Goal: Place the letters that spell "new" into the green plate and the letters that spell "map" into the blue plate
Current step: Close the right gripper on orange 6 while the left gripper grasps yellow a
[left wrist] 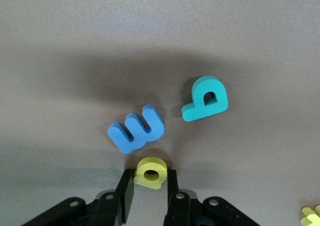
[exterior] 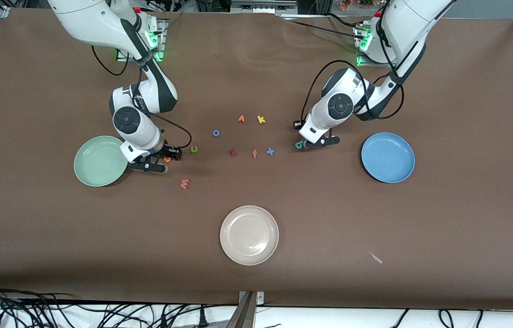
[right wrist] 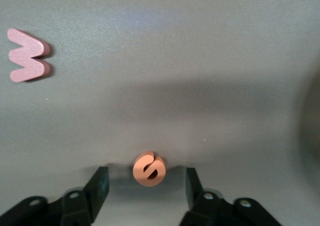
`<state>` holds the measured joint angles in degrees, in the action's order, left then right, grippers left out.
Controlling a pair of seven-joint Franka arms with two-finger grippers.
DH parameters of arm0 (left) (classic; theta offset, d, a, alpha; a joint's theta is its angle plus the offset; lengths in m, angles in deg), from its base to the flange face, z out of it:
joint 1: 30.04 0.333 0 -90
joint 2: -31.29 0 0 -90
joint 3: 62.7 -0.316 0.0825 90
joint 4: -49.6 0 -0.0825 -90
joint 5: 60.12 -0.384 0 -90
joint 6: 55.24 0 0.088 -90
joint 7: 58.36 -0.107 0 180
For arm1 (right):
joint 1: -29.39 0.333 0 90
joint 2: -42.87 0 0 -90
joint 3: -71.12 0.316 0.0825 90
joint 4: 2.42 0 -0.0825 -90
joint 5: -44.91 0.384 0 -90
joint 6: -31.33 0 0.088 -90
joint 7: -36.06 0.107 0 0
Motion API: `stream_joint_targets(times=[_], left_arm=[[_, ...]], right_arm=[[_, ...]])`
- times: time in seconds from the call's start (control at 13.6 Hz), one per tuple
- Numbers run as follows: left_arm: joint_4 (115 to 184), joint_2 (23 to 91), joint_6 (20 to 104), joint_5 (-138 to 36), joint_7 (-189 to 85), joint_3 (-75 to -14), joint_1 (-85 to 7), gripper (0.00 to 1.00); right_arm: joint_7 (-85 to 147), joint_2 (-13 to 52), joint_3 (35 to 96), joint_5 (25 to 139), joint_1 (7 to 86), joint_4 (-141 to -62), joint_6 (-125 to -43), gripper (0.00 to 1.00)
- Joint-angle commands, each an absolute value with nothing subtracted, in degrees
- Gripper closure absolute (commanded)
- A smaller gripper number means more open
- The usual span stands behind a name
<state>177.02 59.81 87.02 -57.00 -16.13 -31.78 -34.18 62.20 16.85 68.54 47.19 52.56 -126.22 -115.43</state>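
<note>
My left gripper (left wrist: 150, 180) is shut on the yellow letter (left wrist: 151, 172), low over the table. Just past it lie the blue m (left wrist: 136, 131) and the teal letter (left wrist: 205, 99). In the front view the left gripper (exterior: 307, 144) is beside the teal letter (exterior: 299, 145), with the blue plate (exterior: 388, 157) farther toward the left arm's end. My right gripper (right wrist: 146, 181) is open around the orange e (right wrist: 149, 169), a gap on each side. The salmon w (right wrist: 29, 55) and olive n (exterior: 194, 149) lie nearby. The green plate (exterior: 97, 161) is beside the right gripper (exterior: 166, 160).
A cream plate (exterior: 249, 235) sits nearest the front camera. Mid-table lie a blue ring o (exterior: 215, 133), a small orange letter (exterior: 241, 119), a yellow k (exterior: 261, 120), a dark red z (exterior: 233, 152) and an orange f (exterior: 254, 154). A white scrap (exterior: 376, 258) lies apart.
</note>
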Motion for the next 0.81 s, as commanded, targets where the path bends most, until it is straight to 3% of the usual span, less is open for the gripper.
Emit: stream_joint_targets(times=[0.0, 0.15, 0.37, 0.74], left_arm=[[177.2, 59.9, 87.4, -56.3, -15.8, -32.0, -34.8, 0.74], [176.8, 59.5, 87.0, -56.3, -15.9, -32.0, -34.6, 0.79], [175.7, 57.1, 83.8, -56.5, -16.7, -31.9, -33.6, 0.79], [164.9, 54.1, 61.9, -56.5, -24.2, -31.9, -27.7, 0.79]], right_arm=[[60.4, 16.0, 68.8, 48.3, 52.0, -125.3, -115.6, 0.36], [59.5, 16.0, 68.8, 48.3, 51.5, -125.2, -115.5, 0.42], [59.4, 15.5, 68.8, 48.3, 51.3, -124.9, -115.4, 0.46], [59.5, 15.3, 68.8, 48.4, 51.2, -124.6, -115.6, 0.53]])
